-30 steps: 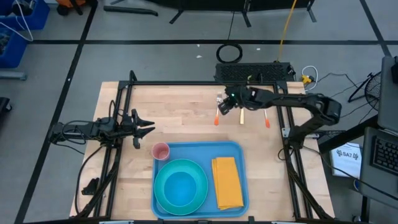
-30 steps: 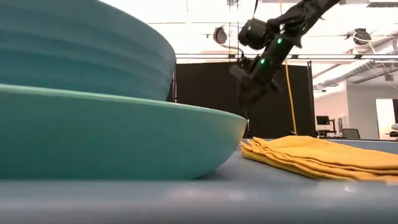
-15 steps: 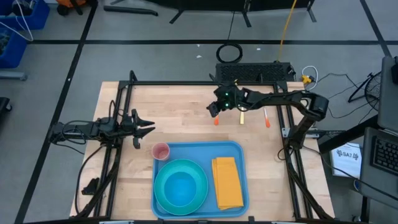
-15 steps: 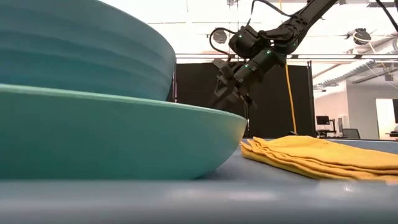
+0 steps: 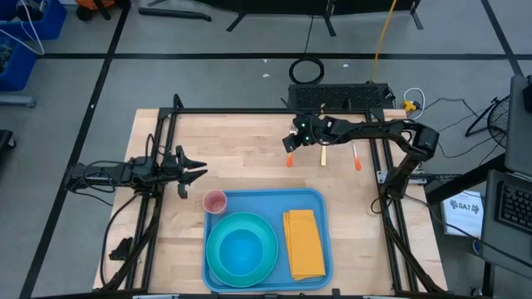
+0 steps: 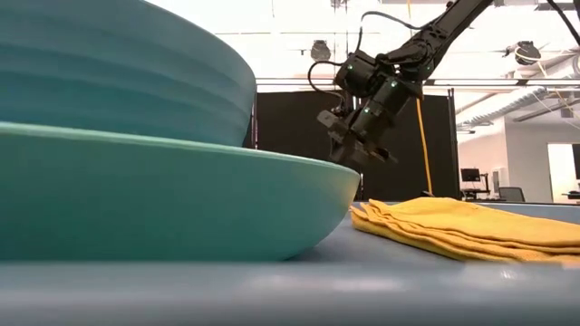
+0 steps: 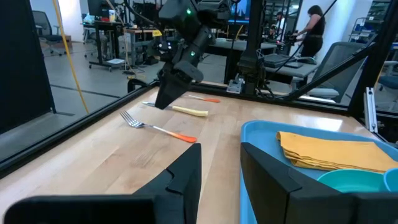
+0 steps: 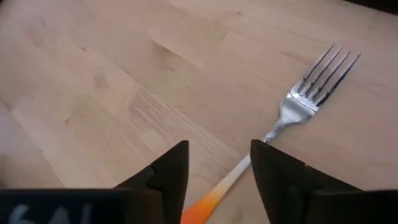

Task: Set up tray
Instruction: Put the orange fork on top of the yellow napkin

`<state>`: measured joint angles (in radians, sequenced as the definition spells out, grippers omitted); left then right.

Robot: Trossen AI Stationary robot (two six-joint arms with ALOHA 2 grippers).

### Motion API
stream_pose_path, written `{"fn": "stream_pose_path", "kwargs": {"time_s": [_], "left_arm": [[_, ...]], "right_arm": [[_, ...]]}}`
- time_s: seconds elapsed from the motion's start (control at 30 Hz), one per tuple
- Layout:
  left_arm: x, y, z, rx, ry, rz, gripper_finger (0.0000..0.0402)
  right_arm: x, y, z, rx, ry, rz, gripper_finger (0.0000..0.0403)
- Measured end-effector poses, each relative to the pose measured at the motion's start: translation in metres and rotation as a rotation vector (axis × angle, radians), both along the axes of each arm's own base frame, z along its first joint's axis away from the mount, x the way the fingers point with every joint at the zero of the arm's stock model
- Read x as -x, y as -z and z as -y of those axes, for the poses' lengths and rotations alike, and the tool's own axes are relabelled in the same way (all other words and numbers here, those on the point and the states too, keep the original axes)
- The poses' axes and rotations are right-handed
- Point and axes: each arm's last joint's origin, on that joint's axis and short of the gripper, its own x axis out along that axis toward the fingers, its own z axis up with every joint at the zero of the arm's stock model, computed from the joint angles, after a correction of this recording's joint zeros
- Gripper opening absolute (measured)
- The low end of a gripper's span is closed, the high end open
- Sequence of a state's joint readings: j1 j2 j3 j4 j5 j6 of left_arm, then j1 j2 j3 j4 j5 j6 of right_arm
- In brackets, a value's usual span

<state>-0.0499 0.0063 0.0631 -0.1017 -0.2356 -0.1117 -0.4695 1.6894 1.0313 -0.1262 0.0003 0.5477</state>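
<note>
The light-blue tray point(image 5: 266, 200) lies at the table's near edge. It carries a teal plate point(image 5: 241, 249) and a folded yellow napkin point(image 5: 303, 242), with a pink cup point(image 5: 215, 202) at its far left corner. A fork point(image 8: 298, 102) with an orange-ended handle lies flat on the wood beyond the tray point(image 5: 290, 158). My right gripper point(image 8: 217, 180) is open just over the fork, one finger on either side of the handle, touching nothing that I can see. My left gripper point(image 7: 221, 174) is open and waits at the table's left point(image 5: 199, 172).
Two more utensils lie on the wood to the right of the fork: one with a yellow handle point(image 5: 322, 155) and one with an orange handle point(image 5: 356, 159). Black frame rails run along the table's left, right and far sides. A person point(image 7: 311, 31) stands in the room beyond.
My right gripper has swung toward the table's left, then come a little back right. It has sunk lower and tipped over the fork's handle. The fork and the things on the tray have stayed where they were.
</note>
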Motion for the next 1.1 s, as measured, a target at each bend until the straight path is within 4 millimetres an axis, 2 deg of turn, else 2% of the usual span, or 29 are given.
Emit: {"fn": "stream_pose_path", "kwargs": {"time_s": [0.17, 0.37, 0.53, 0.8, 0.97, 1.1], "left_arm": [[0.0, 0.0, 0.0, 0.0, 0.0, 0.0, 0.0115], [0.0, 0.0, 0.0, 0.0, 0.0, -0.001, 0.0115], [0.0, 0.0, 0.0, 0.0, 0.0, -0.001, 0.0115], [0.0, 0.0, 0.0, 0.0, 0.0, 0.0, 0.0115], [0.0, 0.0, 0.0, 0.0, 0.0, 0.0, 0.0115], [0.0, 0.0, 0.0, 0.0, 0.0, 0.0, 0.0115]], "right_arm": [[-0.002, 0.008, -0.003, -0.03, 0.002, -0.027, 0.0208], [-0.008, 0.037, -0.004, -0.079, 0.009, -0.101, 0.0226], [-0.011, 0.049, -0.002, -0.099, 0.035, -0.103, 0.0222], [-0.018, 0.047, 0.005, -0.071, 0.065, 0.001, 0.0214], [-0.019, 0.059, 0.01, -0.08, 0.083, -0.016, 0.0193], [-0.021, 0.073, 0.012, -0.081, 0.088, -0.031, 0.0161]]}}
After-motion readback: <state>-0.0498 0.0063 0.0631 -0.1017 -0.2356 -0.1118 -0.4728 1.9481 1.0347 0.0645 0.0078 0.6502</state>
